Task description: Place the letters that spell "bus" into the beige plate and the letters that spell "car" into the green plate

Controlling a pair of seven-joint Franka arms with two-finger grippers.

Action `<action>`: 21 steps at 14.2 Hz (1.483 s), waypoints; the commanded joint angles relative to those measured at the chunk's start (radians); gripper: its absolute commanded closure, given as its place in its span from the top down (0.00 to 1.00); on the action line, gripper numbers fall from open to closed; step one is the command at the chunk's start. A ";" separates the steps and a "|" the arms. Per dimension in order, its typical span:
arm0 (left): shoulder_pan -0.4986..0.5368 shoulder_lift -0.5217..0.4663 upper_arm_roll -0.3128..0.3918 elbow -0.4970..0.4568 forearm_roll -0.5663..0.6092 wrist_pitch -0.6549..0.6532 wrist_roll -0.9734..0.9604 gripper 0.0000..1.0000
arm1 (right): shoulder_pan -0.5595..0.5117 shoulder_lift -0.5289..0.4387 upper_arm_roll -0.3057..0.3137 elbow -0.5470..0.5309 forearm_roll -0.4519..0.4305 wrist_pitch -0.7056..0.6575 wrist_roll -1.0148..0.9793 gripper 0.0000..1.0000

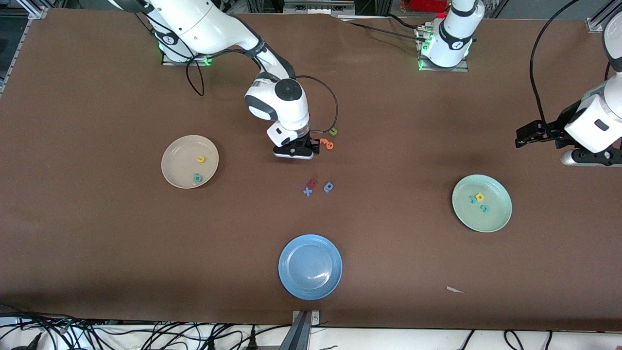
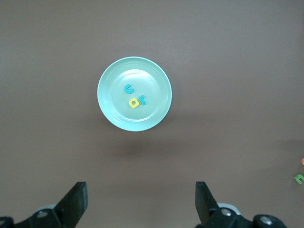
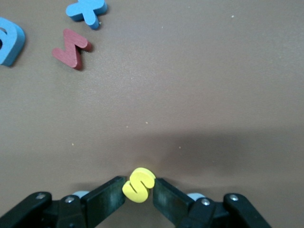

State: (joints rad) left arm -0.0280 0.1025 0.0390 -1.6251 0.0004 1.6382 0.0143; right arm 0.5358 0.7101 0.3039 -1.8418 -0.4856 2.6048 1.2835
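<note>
Right hand [image 3: 139,194]: low at the surface [image 1: 97,243] near mid-table, fingers [image 3: 105,199] pinched on the yellow "s" [image 3: 138,184], one against each side. Just beside it, toward the left arm's end: orange letters [image 1: 327,143] and a green "u" [image 1: 333,131]. Nearer the front camera: a dark red letter [image 1: 313,183], a blue "x" [image 1: 307,191] and a blue rounded letter [image 1: 328,187], close together.

Beige plate [image 1: 175,146], toward the right arm's end: holds the yellow "u" [image 1: 200,159] and teal "b" [image 1: 197,178], apart from each other.

Left hand [image 2: 141,202]: waits in the air, fingers spread wide, nothing between them, above the surface at its own end. Green plate [image 2: 109,109] holds teal "c" [image 2: 128,89], yellow "a" [image 2: 134,103] and teal "r" [image 2: 142,100], the last two touching.

Blue plate [image 1: 291,282]: nearest the front camera.
</note>
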 commanded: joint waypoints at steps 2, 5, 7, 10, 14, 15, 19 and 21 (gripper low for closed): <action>0.003 0.011 0.002 0.024 -0.030 -0.021 0.012 1.00 | -0.051 -0.114 -0.003 -0.081 -0.025 -0.083 -0.071 0.00; 0.003 0.011 0.004 0.024 -0.030 -0.021 0.012 1.00 | -0.167 -0.233 0.021 -0.206 -0.019 -0.080 -0.214 0.00; 0.003 0.011 0.002 0.024 -0.030 -0.021 0.013 1.00 | -0.223 -0.279 0.040 -0.260 -0.016 -0.078 -0.285 0.00; 0.003 0.011 0.004 0.024 -0.030 -0.021 0.013 1.00 | -0.223 -0.278 0.049 -0.255 -0.007 -0.072 -0.285 0.20; 0.003 0.011 0.002 0.022 -0.030 -0.021 0.012 1.00 | -0.182 -0.236 0.069 -0.202 0.058 -0.072 -0.242 0.99; 0.003 0.011 0.004 0.022 -0.030 -0.021 0.012 1.00 | -0.168 -0.212 0.067 -0.180 0.058 -0.072 -0.233 0.99; 0.003 0.011 0.004 0.022 -0.030 -0.021 0.012 1.00 | -0.122 -0.130 0.066 -0.107 0.044 -0.071 -0.233 0.88; 0.003 0.012 0.004 0.022 -0.030 -0.021 0.012 1.00 | -0.109 -0.116 0.064 -0.086 0.041 -0.072 -0.233 0.89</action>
State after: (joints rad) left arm -0.0279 0.1040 0.0391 -1.6251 0.0003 1.6360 0.0143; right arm 0.4120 0.5627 0.3708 -1.9737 -0.4404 2.5346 1.0432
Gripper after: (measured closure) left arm 0.000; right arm 0.115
